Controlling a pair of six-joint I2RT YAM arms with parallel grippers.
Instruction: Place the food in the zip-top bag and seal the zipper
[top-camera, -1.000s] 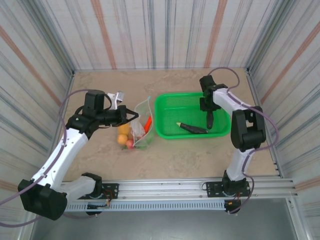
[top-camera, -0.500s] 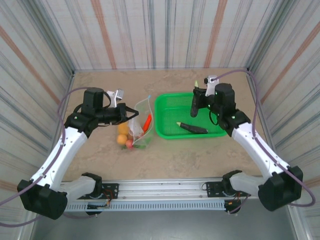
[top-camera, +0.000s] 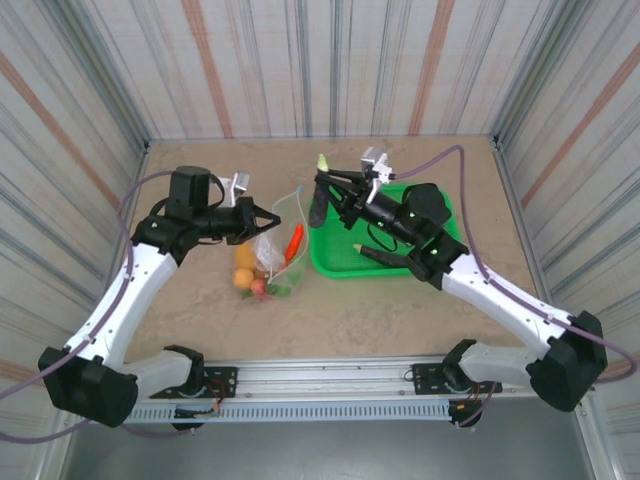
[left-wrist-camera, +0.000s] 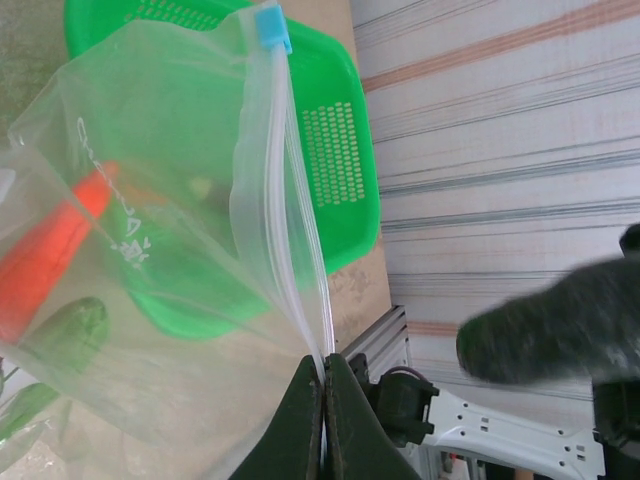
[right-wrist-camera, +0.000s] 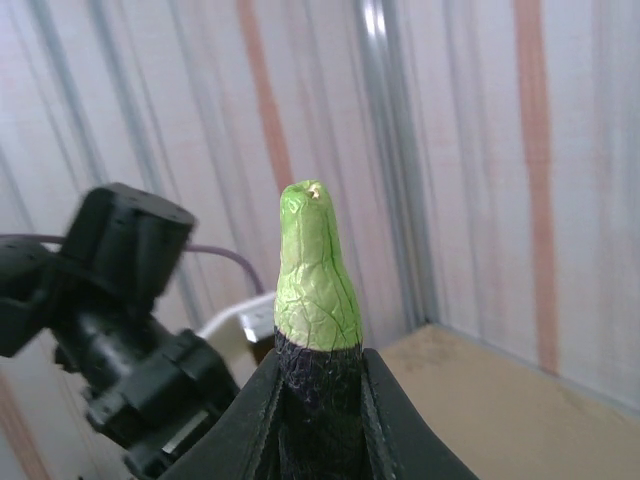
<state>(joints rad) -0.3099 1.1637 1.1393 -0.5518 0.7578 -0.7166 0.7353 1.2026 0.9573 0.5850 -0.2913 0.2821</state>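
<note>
Top view: left gripper (top-camera: 262, 222) clenched on rim of bag (top-camera: 284, 232), bag standing just beside green basket (top-camera: 335, 268); chili (top-camera: 294, 243) inside; orange (top-camera: 244, 279) at bag's foot. Right gripper (top-camera: 322, 192) grasping eggplant (top-camera: 319, 203) near bag mouth

Left wrist: fingers (left-wrist-camera: 305, 410) pinched shut on zipper (left-wrist-camera: 290, 230); cucumber (left-wrist-camera: 62, 330) in bag, mouth narrow

Right wrist: eggplant upright in clamped grip, green cap up

Risk: floppy mouth, held at one point, may sag; eggplant could snag rim, tip bag, or drop outside
</note>
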